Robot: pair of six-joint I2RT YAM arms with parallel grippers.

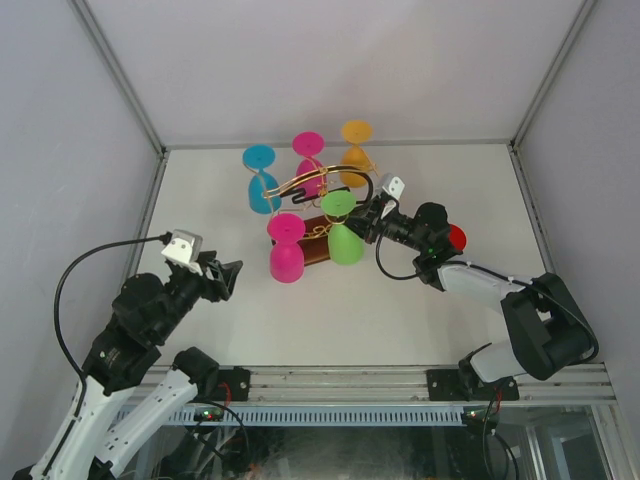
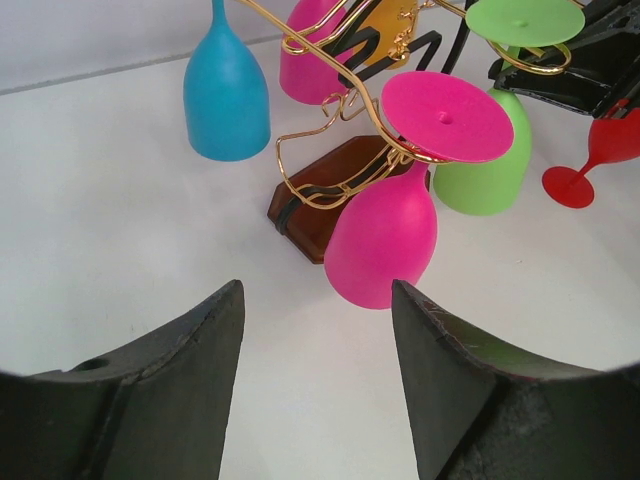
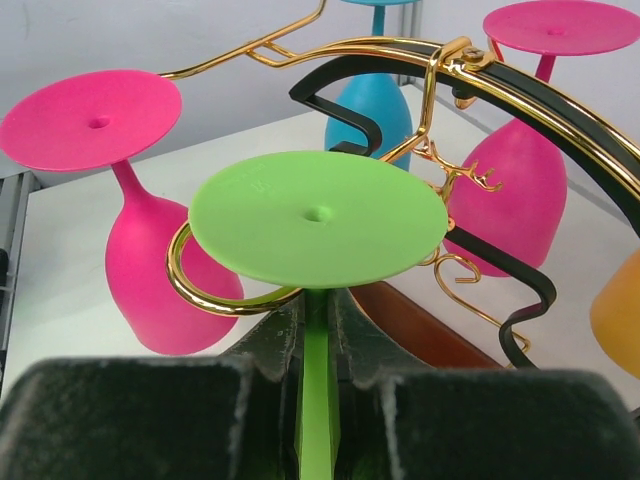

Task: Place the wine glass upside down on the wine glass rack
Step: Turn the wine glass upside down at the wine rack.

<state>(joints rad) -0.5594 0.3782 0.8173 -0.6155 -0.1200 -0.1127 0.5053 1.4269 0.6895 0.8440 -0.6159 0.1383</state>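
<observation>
A green wine glass (image 1: 346,242) hangs upside down at the front right of the wine glass rack (image 1: 312,183), foot (image 3: 318,215) up and bowl down. My right gripper (image 3: 320,335) is shut on its thin green stem just under the foot. A gold loop of the rack (image 3: 190,285) curls beneath the left side of the foot; I cannot tell whether the foot rests on it. The rack's brown base (image 2: 330,195) stands under the glasses. My left gripper (image 2: 318,300) is open and empty, well above the table to the left of the rack (image 2: 330,150).
Several glasses hang upside down on the rack: blue (image 1: 262,185), pink at the front (image 1: 287,252), pink at the back (image 1: 310,165) and orange (image 1: 355,150). A red glass (image 2: 600,150) stands upright on the table behind my right arm. White walls close in the table.
</observation>
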